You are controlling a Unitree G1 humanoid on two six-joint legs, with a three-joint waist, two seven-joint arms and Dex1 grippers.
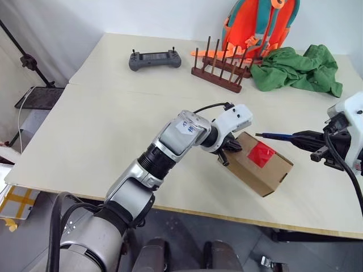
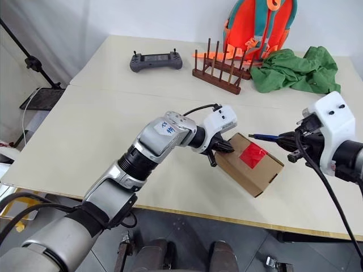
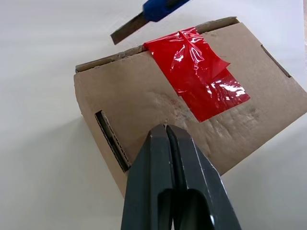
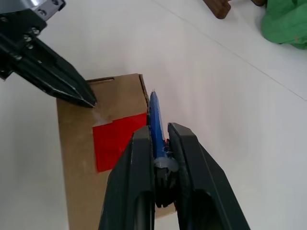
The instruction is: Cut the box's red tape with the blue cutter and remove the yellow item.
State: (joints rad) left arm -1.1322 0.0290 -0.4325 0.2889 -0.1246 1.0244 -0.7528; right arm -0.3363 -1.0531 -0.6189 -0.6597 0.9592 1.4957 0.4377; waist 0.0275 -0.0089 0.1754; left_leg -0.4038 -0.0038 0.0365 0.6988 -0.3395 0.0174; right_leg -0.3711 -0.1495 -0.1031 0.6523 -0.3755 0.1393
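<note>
The brown cardboard box lies near the table's front edge, with the red tape across its top seam. My left gripper is shut, and its closed tips press on the box's top at the middle of the left end. On the right, my right gripper is shut on the blue cutter, holding it slanted downward. The cutter's tip hovers just above the box's far edge, close to the end of the tape. The yellow item is out of view.
A grey game controller lies at the back left of the table. A brown wooden rack, an orange backpack and a green cloth sit along the back right. A seam runs across the tabletop.
</note>
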